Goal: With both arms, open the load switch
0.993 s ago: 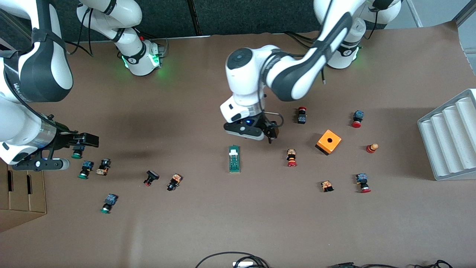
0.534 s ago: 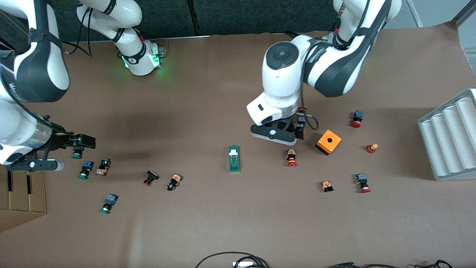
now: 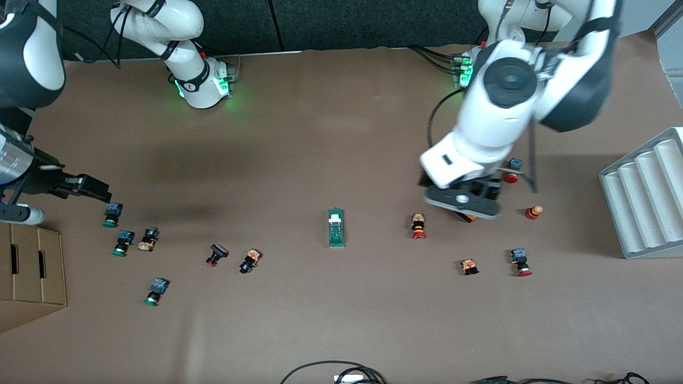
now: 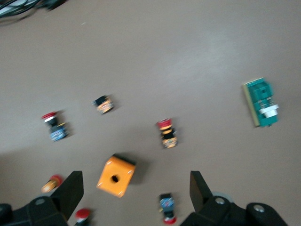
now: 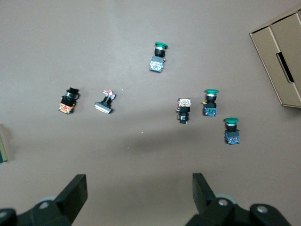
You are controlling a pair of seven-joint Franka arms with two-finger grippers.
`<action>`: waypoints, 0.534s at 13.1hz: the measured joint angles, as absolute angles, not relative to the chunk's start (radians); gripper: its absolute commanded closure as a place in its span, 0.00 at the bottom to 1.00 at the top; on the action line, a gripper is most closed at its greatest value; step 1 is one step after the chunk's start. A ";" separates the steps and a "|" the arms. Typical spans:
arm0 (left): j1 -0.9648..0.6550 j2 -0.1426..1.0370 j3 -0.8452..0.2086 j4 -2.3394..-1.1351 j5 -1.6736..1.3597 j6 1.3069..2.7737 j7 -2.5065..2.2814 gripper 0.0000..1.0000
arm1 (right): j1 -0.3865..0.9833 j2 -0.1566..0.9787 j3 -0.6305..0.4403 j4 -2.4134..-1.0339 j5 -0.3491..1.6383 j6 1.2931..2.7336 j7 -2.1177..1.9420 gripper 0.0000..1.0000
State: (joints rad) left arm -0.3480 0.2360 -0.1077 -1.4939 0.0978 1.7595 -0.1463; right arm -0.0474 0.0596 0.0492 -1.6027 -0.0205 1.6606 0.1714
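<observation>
The load switch (image 3: 336,228), a narrow green block with a white sliding piece at one end, lies alone on the brown table near its middle. It also shows in the left wrist view as the load switch (image 4: 262,101). My left gripper (image 3: 465,207) hangs open over the orange cube box (image 4: 115,176), well off toward the left arm's end from the switch. Its fingers (image 4: 71,189) stand wide apart with nothing between them. My right gripper (image 3: 88,186) is open and empty at the right arm's end, over the table beside several green push buttons (image 5: 210,102).
Push buttons lie scattered: red ones (image 3: 418,226) round the orange box, green and black ones (image 3: 122,242) toward the right arm's end. A grey ribbed rack (image 3: 643,197) stands at the left arm's edge and a cardboard box (image 3: 32,272) at the right arm's edge.
The left arm has swung away from above the load switch toward its own end, now over the orange box. The right arm has drawn back toward the table's edge. Both grippers stayed open.
</observation>
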 measured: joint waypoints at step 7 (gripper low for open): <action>-0.348 0.191 0.097 -1.459 0.051 1.640 -0.017 0.00 | -0.025 -0.057 0.053 -1.734 -0.016 1.669 0.113 0.00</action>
State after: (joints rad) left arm -0.3481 0.1905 0.0973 -1.4594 0.0514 1.6402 -0.0169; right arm -0.0247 -0.0573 0.0526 -1.7343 -0.0164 1.6694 0.1133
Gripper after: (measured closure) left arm 0.000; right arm 0.000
